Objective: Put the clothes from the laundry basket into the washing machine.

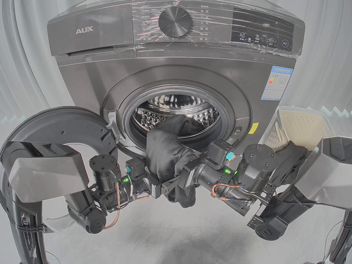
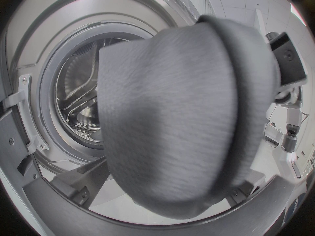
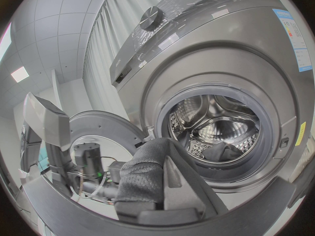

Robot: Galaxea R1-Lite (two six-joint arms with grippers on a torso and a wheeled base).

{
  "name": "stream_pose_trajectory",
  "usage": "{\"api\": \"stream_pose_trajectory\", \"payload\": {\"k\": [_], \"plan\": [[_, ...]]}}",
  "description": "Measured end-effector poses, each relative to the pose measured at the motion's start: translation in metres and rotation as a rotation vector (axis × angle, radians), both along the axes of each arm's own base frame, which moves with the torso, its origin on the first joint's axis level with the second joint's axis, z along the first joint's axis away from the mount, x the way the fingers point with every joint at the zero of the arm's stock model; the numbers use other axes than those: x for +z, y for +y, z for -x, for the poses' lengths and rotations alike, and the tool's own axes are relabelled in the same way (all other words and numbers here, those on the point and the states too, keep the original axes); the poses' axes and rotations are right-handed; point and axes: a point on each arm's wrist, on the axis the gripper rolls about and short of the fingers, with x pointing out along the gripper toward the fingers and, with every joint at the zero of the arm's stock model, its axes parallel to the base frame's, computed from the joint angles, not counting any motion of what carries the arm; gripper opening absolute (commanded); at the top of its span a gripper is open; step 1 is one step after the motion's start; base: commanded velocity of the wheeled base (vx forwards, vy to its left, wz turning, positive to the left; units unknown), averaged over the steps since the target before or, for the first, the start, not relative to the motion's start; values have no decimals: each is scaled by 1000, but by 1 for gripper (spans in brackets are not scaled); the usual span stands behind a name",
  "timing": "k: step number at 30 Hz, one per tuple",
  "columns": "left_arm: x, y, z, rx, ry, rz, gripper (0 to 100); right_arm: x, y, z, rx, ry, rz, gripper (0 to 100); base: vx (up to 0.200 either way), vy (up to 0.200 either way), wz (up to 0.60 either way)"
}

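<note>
A black garment [image 1: 167,154] drapes over both pincers at the washing machine's [image 1: 91,74] open port, its upper end outside the drum [image 1: 176,105]. The left pincer [image 2: 164,186] is spread beneath the cloth. The right pincer [image 3: 154,194] is largely covered, so I cannot tell its state. More dark clothing [image 1: 289,158] hangs from the laundry basket [image 1: 304,125], partly hidden behind the right arm.

The pale grey floor [image 1: 176,235] carries the washing machine [image 1: 91,74], with the laundry basket [image 1: 304,125] just beside it.
</note>
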Motion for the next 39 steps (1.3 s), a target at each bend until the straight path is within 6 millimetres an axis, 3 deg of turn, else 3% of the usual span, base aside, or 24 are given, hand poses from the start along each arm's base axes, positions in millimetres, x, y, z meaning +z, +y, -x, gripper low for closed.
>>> {"api": "stream_pose_trajectory", "payload": {"k": [9, 10, 22, 29, 38, 39], "plan": [[-5, 0, -16, 45, -8, 16, 100, 4, -1, 11, 19, 5, -3, 0, 0, 0, 0], [-6, 0, -17, 50, -10, 17, 0, 4, -1, 11, 18, 6, -1, 0, 0, 0, 0], [-7, 2, -25, 77, -9, 35, 0, -5, -18, 7, -36, 47, 30, 0, 0, 0, 0], [8, 6, -24, 103, -33, 67, 0, -25, -41, 8, -83, 118, 102, 0, 0, 0, 0], [25, 5, -19, 101, -59, 96, 0, -41, -47, 20, -70, 170, 160, 0, 0, 0, 0], [26, 5, -18, 101, -60, 99, 0, -41, -47, 21, -68, 171, 161, 100, 0, 0, 0]]}}
